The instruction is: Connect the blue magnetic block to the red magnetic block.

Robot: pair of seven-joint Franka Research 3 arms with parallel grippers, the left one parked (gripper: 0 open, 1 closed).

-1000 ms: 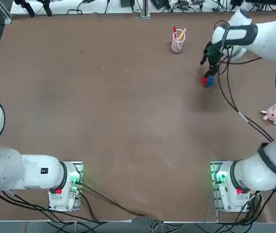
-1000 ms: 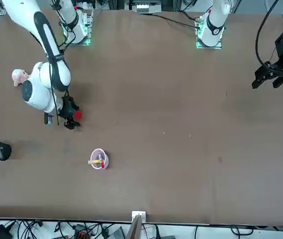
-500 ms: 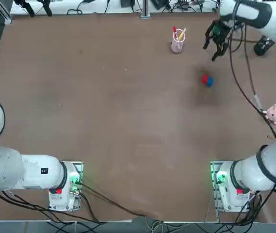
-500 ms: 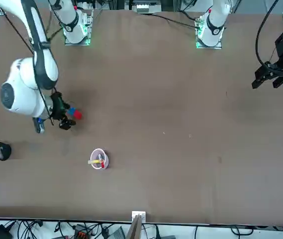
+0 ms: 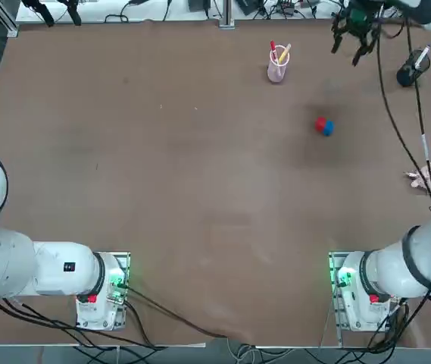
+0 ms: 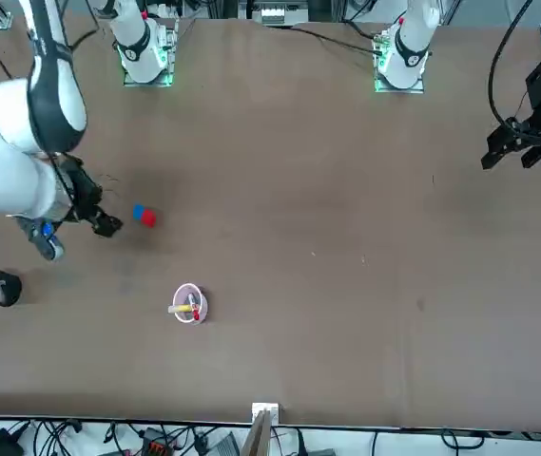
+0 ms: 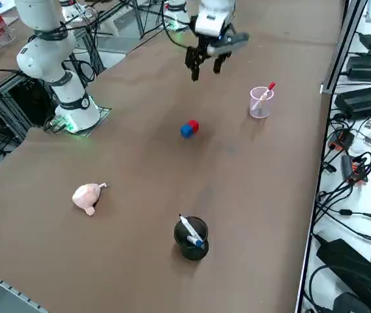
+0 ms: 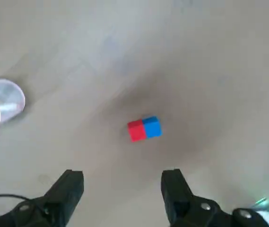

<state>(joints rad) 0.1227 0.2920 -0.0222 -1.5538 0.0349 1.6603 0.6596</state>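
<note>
The blue magnetic block (image 5: 327, 130) and the red magnetic block (image 5: 320, 123) lie joined side by side on the brown table, right of centre toward the far side. The wrist view shows them touching, red block (image 8: 136, 130) against blue block (image 8: 151, 127). They also show as a pair in the front view, blue block (image 6: 138, 213) by red block (image 6: 148, 218), and in the side view, blue block (image 7: 186, 131) by red block (image 7: 193, 126). My right gripper (image 5: 346, 50) hangs open and empty, raised well above the table and beyond the blocks toward the far edge, also visible as gripper (image 7: 205, 72) and gripper (image 8: 121, 183).
A clear cup with pens (image 5: 277, 64) stands at the far side, left of the blocks. A black cup with a pen (image 5: 410, 70) sits near the far right corner. A pink plush toy (image 5: 427, 176) lies at the right edge.
My right gripper has lifted off the blocks and drawn back toward the table's far edge, staying open. The joined red and blue blocks have stayed where they were.
</note>
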